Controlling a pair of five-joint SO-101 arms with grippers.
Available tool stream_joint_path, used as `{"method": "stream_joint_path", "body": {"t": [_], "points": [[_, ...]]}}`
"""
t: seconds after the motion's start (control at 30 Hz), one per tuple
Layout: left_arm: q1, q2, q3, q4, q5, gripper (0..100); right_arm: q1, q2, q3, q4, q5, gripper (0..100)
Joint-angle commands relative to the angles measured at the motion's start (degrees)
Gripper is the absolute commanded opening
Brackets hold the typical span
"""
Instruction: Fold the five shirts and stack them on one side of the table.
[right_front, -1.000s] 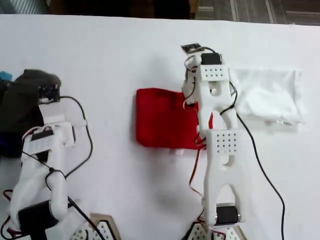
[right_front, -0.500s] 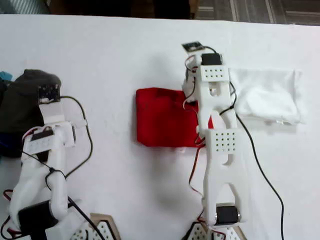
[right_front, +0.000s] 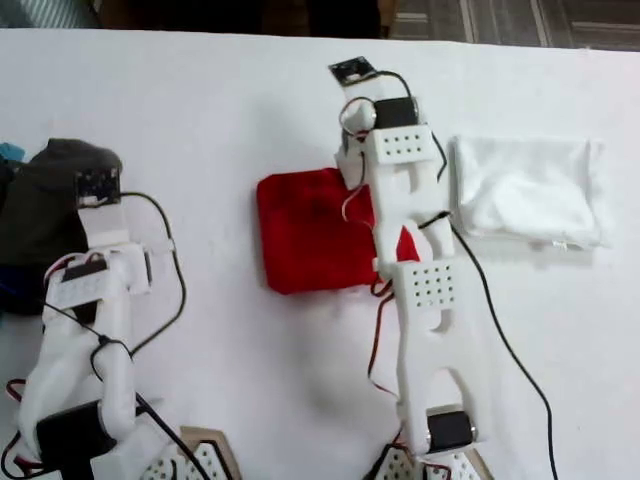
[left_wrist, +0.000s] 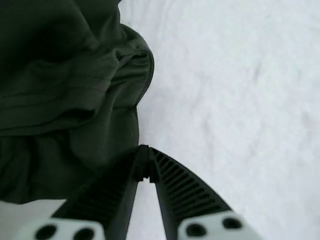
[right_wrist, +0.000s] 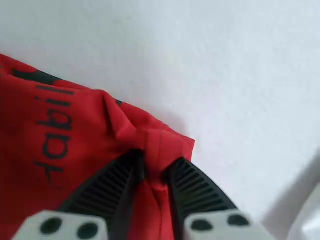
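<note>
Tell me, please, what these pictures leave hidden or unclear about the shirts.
High view: red shirt, right side hidden under the right arm.
High view: dark shirt, cut off by the left edge and partly covered by the left arm.
High view: blue scrap at that edge, too small to identify.

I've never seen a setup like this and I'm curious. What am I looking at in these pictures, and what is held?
Two small white robot arms sit side by side at a white table. One picture looks down from above; the other two come from cameras on each arm's wrist. On the table lie a red shirt, a folded white shirt and a dark shirt. The right gripper pinches a corner of the red shirt. The left gripper is closed beside the dark shirt's edge.
</note>
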Motion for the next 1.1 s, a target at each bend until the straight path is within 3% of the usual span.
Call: {"method": "stream_joint_path", "body": {"t": [0.0, 0.17, 0.4, 0.53, 0.87, 1.07], "points": [[0.6, -1.8, -0.1, -0.9, 0.1, 3, 0.5, -2.5, -2.4, -0.6, 0.1, 7.5], [0.6, -1.8, -0.1, -0.9, 0.1, 3, 3.3, -3.6, -3.6, 0.0, 0.1, 20.5], [0.6, -1.8, -0.1, -0.9, 0.1, 3, 2.6, -9.6, -8.4, 1.1, 0.1, 16.4], [0.6, -1.8, -0.1, -0.9, 0.1, 3, -1.4, -9.9, -8.4, 1.1, 0.1, 1.5], [0.6, -1.8, -0.1, -0.9, 0.1, 3, -12.8, -10.0, 5.6, 1.3, 0.2, 2.0], [0.6, -1.8, -0.1, -0.9, 0.1, 3, -12.4, -9.8, 14.5, -3.0, 0.2, 2.0]]}}
